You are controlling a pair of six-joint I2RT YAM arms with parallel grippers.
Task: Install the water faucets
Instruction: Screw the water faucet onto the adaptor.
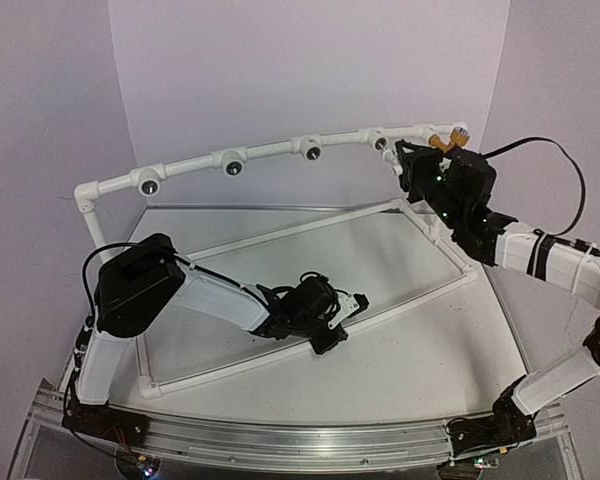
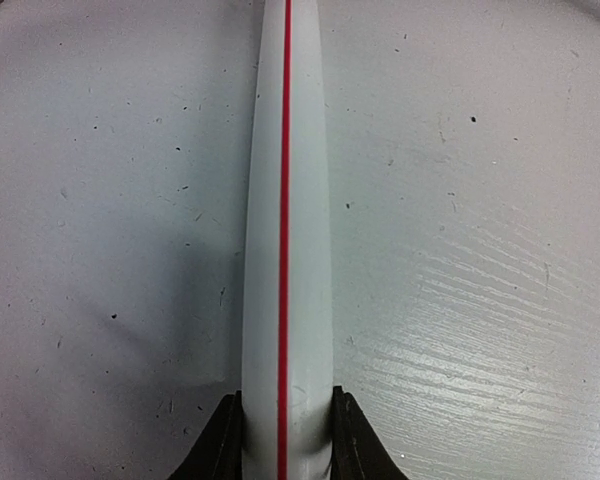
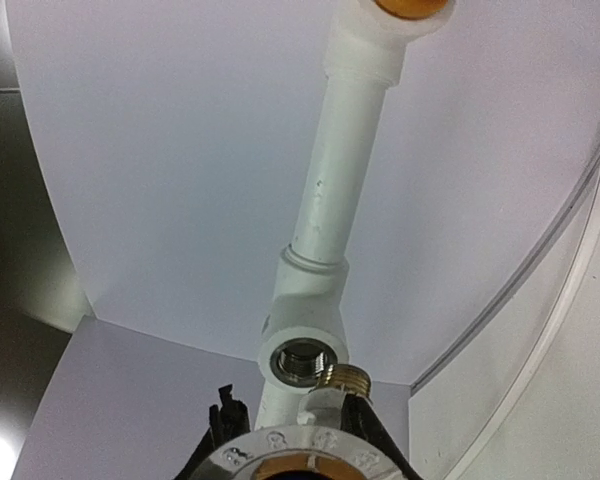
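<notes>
In the right wrist view, a water faucet [image 3: 330, 400] with a white body, a brass thread and a chrome round face sits between the fingers of my right gripper [image 3: 295, 408], which is shut on it. Its thread tip is just right of, and touching the rim of, a threaded socket [image 3: 302, 360] on the white pipe frame [image 1: 270, 152]. From above, my right gripper [image 1: 400, 158] is at the rail's right end, and the held faucet shows at its fingertips. A yellow-orange faucet [image 1: 445, 141] sits in the end fitting [image 3: 380, 40]. My left gripper [image 1: 332, 336] is shut on the frame's lower pipe [image 2: 285, 200].
The upper rail carries several dark round sockets [image 1: 231, 166] along its length. The lower pipes form a flat frame on the white board [image 1: 410, 350]. A black cable [image 1: 560, 160] loops behind my right arm. White walls close in the back and sides.
</notes>
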